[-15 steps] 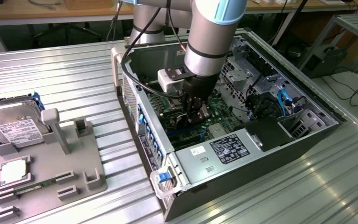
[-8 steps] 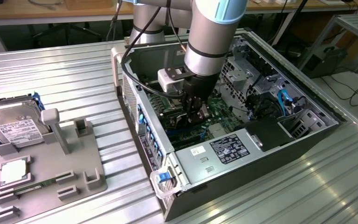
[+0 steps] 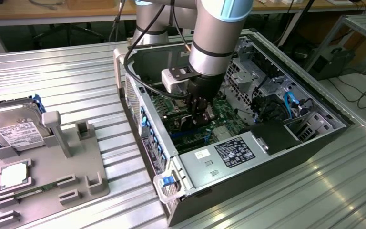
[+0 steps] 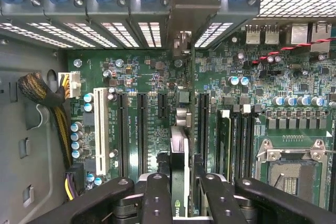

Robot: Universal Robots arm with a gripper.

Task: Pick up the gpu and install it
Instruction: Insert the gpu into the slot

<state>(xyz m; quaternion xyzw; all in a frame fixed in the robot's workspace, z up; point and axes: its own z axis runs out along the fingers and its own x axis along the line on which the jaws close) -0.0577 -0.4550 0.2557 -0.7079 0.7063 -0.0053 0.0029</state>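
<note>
My gripper (image 3: 199, 114) is down inside the open computer case (image 3: 310, 138), just above the green motherboard (image 3: 224, 117). The wrist view looks along the gpu (image 4: 179, 150), which is edge-on: a thin dark card whose pale metal bracket (image 4: 182, 9) reaches the case's rear slot openings. My gripper (image 4: 181, 184) is shut on the card, with black fingers (image 4: 157, 198) on either side of it. The card hangs upright over the motherboard (image 4: 152, 77), between two long black expansion slots (image 4: 143, 129). Whether its edge touches a slot is hidden.
On the exterior view's left a grey fixture (image 3: 75, 162) holds a silver hard drive (image 3: 17, 129) and a square chip (image 3: 15, 174). Inside the case are a labelled power supply (image 3: 234, 152), a white slot (image 4: 100, 129), memory sticks (image 4: 226, 140), a CPU socket (image 4: 289, 171) and braided cables (image 4: 44, 95).
</note>
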